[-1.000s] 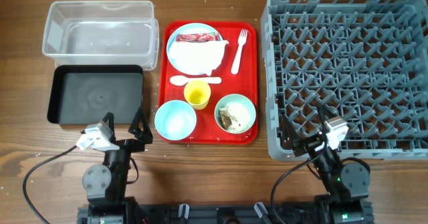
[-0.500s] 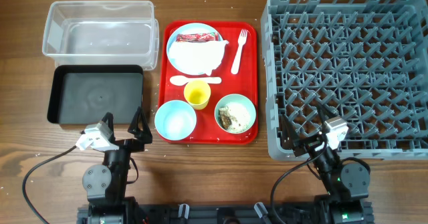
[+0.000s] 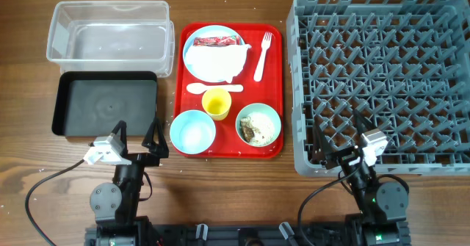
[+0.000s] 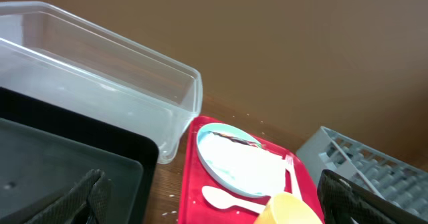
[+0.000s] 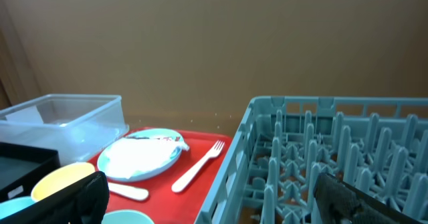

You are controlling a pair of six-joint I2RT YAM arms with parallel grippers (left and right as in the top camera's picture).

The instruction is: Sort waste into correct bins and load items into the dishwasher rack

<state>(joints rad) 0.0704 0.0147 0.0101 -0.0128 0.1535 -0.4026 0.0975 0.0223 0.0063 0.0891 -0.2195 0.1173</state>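
Down at the six o'clock edge of the bench (image 3: 29, 165), my left end effector (image 3: 137, 137) hangs with its jaws spread wide and nothing between them. My right end effector (image 3: 339, 139) is likewise parted and bare.

From the left one, the black tray (image 3: 106, 106) lies close by at eleven o'clock, with the clear tub (image 3: 110, 9) beyond it at twelve. I cannot tell whether the two touch. At three o'clock, just beside one of its fingers (image 3: 154, 138), sits a pale bowl (image 3: 192, 131) on the near left corner of the red tray (image 3: 277, 70).

Also on that tray are the yellow cup (image 3: 216, 103) in the middle and a second bowl (image 3: 277, 120) at the cup's four o'clock, holding rice-like scraps (image 3: 257, 131) with brown bits. The white spoon (image 3: 209, 88) lies crosswise just past the cup, and the fork (image 3: 262, 55) lies toward the tray's one o'clock, tines pointing away from me. The blue plate (image 3: 189, 42) fills the far left corner. It carries the crumpled napkin (image 3: 217, 62) and, at its twelve o'clock edge, the red wrapper (image 3: 213, 40), whose print is too small to read.

The dishwasher rack (image 3: 297, 92) stands just beside the red tray at its three o'clock. Seen from overhead, my right end effector overlaps the rack's near wall close to its near left corner, so that wall and the pegs stand straight ahead of it.
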